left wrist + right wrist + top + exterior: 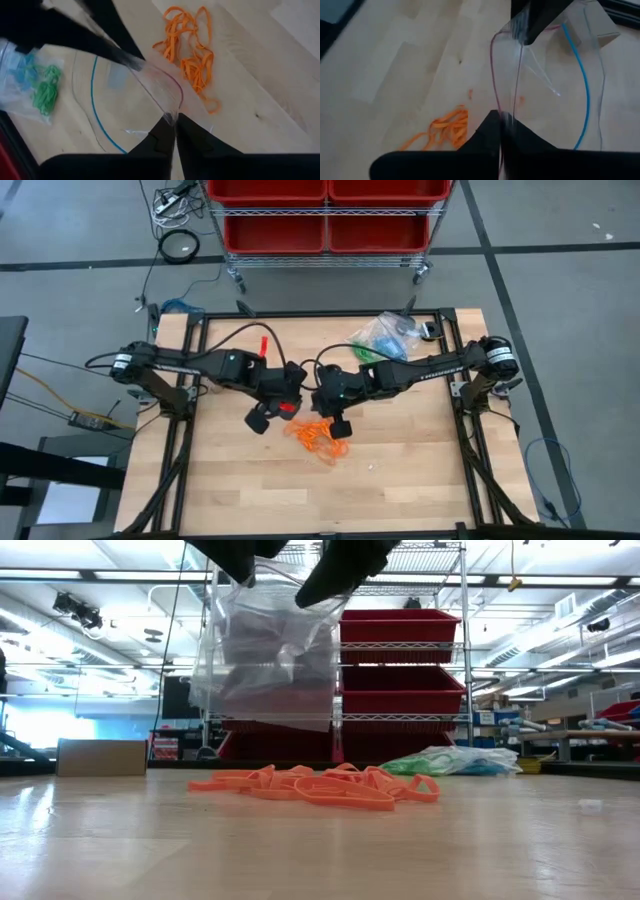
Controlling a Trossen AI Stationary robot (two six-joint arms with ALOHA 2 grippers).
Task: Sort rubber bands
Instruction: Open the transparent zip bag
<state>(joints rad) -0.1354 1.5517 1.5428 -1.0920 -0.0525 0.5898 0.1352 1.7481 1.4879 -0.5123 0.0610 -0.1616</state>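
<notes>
Two dark robot arms meet over the middle of a pale wooden bench (400, 470), each at one edge of the mouth of a clear plastic bag (270, 650) that hangs between them above the boards. The left hand (175, 120) has its fingers slightly parted at the bag's rim, and the right hand (504, 117) is clamped tight on the opposite rim; a blue line runs across the bag's film. Just below and beside both hands, a loose tangle of orange rubber bands (318, 438) lies flat on the bench, apart from the bag. Farther off behind the right arm, a second clear bag (385, 335) rests on the bench with green and blue bands inside. Beyond the bench stands a wire rack with red bins (325, 215) on a grey floor, and black cables trail near the left arm's base. The table-level view alone shows the bag hanging clear of the surface, a cardboard box (102, 756) and the lit workshop ceiling; the wrist views alone show the fingertips at the plastic.
</notes>
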